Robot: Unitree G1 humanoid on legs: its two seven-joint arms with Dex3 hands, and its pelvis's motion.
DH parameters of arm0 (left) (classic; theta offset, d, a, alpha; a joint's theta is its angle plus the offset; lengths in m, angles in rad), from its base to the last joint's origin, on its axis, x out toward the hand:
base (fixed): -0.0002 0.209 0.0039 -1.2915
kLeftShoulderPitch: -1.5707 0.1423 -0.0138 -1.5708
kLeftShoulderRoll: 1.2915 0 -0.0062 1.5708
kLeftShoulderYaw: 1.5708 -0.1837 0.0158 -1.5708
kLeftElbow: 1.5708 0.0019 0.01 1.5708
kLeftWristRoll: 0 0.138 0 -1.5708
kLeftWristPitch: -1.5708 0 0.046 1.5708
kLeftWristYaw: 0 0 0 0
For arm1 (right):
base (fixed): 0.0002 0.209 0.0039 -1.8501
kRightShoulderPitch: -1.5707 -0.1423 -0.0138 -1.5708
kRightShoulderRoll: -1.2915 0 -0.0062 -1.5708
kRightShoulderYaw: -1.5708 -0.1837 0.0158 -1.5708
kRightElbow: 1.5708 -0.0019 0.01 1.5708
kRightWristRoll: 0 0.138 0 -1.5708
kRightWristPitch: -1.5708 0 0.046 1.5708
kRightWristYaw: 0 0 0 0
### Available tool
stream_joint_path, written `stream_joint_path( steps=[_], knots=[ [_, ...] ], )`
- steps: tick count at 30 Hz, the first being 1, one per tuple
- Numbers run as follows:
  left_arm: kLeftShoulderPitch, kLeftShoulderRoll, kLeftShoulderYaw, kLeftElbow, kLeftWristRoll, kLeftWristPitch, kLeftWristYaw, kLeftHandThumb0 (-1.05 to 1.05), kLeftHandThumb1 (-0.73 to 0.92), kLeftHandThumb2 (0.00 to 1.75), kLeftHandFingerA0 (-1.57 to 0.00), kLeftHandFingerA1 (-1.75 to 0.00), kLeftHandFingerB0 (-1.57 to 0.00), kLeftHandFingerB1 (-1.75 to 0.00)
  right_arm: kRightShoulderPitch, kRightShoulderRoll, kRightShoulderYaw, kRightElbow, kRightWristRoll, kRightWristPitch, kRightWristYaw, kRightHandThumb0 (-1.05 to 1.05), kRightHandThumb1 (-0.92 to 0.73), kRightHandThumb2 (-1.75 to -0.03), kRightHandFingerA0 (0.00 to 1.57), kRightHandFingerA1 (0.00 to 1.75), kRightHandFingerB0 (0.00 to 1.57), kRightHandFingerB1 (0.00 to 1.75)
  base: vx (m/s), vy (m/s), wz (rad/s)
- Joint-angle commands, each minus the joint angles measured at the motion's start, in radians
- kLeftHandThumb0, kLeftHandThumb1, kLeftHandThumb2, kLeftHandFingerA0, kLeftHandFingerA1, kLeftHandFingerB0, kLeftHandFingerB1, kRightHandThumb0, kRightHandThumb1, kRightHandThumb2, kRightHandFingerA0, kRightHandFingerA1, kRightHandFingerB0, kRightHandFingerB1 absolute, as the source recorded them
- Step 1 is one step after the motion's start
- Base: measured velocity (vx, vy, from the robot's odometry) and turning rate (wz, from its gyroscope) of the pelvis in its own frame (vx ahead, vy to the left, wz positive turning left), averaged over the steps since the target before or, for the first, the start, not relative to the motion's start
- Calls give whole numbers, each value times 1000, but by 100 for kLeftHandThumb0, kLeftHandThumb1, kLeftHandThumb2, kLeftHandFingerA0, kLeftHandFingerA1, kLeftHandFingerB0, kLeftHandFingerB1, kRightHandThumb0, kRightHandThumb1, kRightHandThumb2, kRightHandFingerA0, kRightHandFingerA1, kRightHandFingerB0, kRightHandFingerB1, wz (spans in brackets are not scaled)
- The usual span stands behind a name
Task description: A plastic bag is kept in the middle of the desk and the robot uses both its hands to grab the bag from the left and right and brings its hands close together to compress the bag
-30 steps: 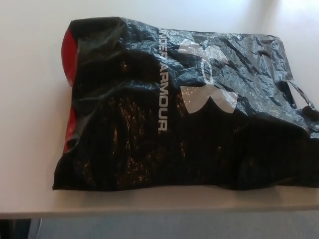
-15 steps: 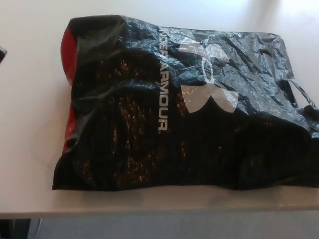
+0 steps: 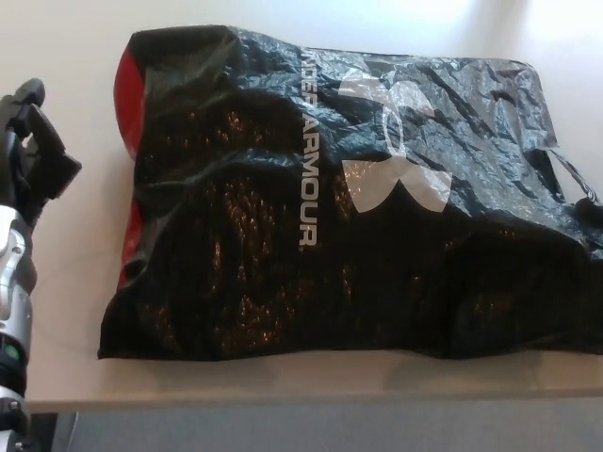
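White desk (image 3: 66, 311) (sunlit) bears black bag (image 3: 283, 235); left hand (image 3: 33, 151) fingers apart, empty

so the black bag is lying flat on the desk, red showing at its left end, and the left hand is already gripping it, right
Not quite. The head view shows the left hand beside the black bag, apart from it and holding nothing. The rest stands: the bag lies flat on the desk, with red showing at its left end.

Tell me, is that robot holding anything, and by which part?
Nothing is held. The left hand is beside the black plastic bag, apart from it. The right hand is out of view.
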Motion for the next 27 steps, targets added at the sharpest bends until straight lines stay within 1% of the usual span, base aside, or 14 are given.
stream_joint_path(
  steps=[1,3,5,8,9,10,12,14,16,20,22,25,26,27],
  knots=[
    [-7,-49,-3,45,-5,15,10,-90,91,125,-1,-16,-10,-16,19,21,19,12,14,14,-45,-105,-77,-112,0,5,0,0,0,0,0],
    [-1,-70,-10,56,4,1,26,-82,86,123,0,-22,-7,-23,33,39,19,9,22,4,-60,-100,-77,-112,0,10,0,2,0,0,0],
    [11,-97,-4,73,-6,-31,16,-84,88,124,0,-20,-6,-21,52,59,21,6,28,-6,-73,-102,-79,-114,0,10,0,2,0,0,0],
    [35,-151,-1,129,-7,-136,0,-81,86,126,0,-21,-5,-22,76,97,28,12,31,-12,-95,-98,-83,-116,0,10,0,4,0,0,0],
    [39,-161,4,136,-12,-149,-4,-90,89,115,-5,-15,-3,-16,80,103,30,12,29,-13,-104,-97,-82,-116,0,12,0,5,0,0,0],
    [44,-176,9,148,-17,-171,-11,-82,89,128,0,-18,-3,-19,85,112,34,13,30,-13,-108,-99,-85,-118,0,10,0,2,0,0,0],
    [46,-186,11,161,-12,-196,-10,-87,92,130,0,-15,-1,-16,86,125,34,16,35,-21,-112,-96,-83,-117,0,13,0,5,0,0,0],
    [46,-205,15,180,-14,-226,-13,-88,92,130,0,-14,0,-15,96,146,13,15,61,-47,-115,-90,-77,-116,0,19,0,10,0,0,0],
    [44,-218,20,196,-18,-240,-17,-88,92,130,0,-12,0,-15,109,158,9,16,67,-77,-117,-97,-83,-118,0,14,0,4,0,0,0],
    [46,-250,17,233,-8,-280,-8,-85,91,128,0,-16,-1,-17,152,204,-26,18,114,-224,-86,-94,-84,-116,0,9,0,8,0,0,0],
    [49,-257,18,246,-9,-289,-16,-86,92,128,0,-15,0,-14,156,223,-31,23,116,-234,-102,-93,-82,-116,0,15,0,8,0,0,0],
    [39,-267,24,263,-15,-295,-14,-86,91,127,0,-16,0,-14,157,239,-50,20,137,-274,-90,-92,-85,-115,0,10,0,9,0,0,0],
    [40,-275,31,274,-23,-299,-22,-86,82,102,0,-15,0,-17,156,265,-73,17,169,-305,-68,-89,-84,-113,0,11,0,11,0,0,0],
    [41,-280,34,276,-27,-301,-23,-86,85,107,0,-16,0,-16,151,287,-86,14,188,-311,-55,-89,-85,-113,0,11,0,10,0,0,0]
  ],
)
